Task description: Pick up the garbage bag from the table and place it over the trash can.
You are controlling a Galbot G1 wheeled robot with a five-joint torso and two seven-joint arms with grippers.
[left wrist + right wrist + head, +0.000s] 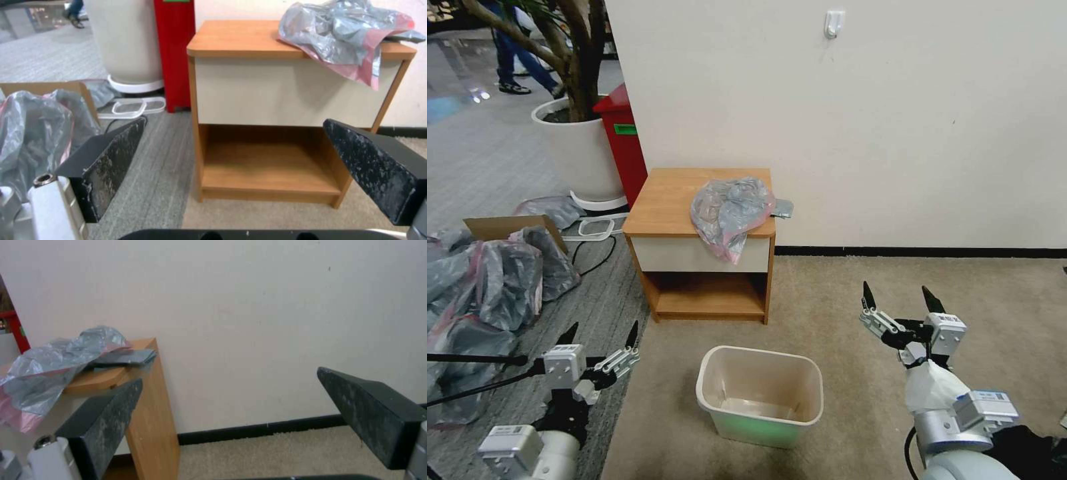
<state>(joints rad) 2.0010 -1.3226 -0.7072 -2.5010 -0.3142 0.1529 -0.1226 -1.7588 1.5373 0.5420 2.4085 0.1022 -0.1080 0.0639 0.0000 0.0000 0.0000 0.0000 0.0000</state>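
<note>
The worktop (674, 200), a small wooden nightstand against the wall, carries the garbage bag (730, 210) crumpled on its right half, one pink-rimmed corner hanging over the front edge. The trash can (760, 395) stands on the carpet just in front, unlined. The left end effector (602, 331) and right end effector (898, 296) both hover low with fingers spread, grasping nothing. The bag lies ahead of both, at about their height; the right one looks the nearer, judging by the head view.
</note>
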